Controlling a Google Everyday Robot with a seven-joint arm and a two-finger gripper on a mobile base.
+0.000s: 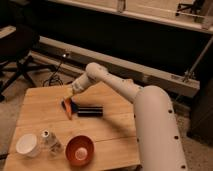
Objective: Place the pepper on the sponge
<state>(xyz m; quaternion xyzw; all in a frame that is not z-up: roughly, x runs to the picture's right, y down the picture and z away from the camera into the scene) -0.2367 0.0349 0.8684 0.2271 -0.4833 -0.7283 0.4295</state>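
Observation:
The slim orange pepper (pixel 66 108) is seen against the wooden table (pixel 115 135), left of centre. It crosses in front of the small blue sponge (pixel 73 105); how much of it, if any, is on the sponge I cannot tell, nor whether it is held. My gripper (pixel 75 94) hangs above the sponge, at the end of the white arm reaching in from the right. Most of the sponge is hidden by the gripper and the pepper.
A black cylindrical bar (pixel 90 111) lies right of the sponge. Near the front edge stand an orange-red bowl (pixel 80 150), a small clear bottle (pixel 49 141) and a white cup (pixel 27 145). An office chair (pixel 20 55) stands beyond the table's left side.

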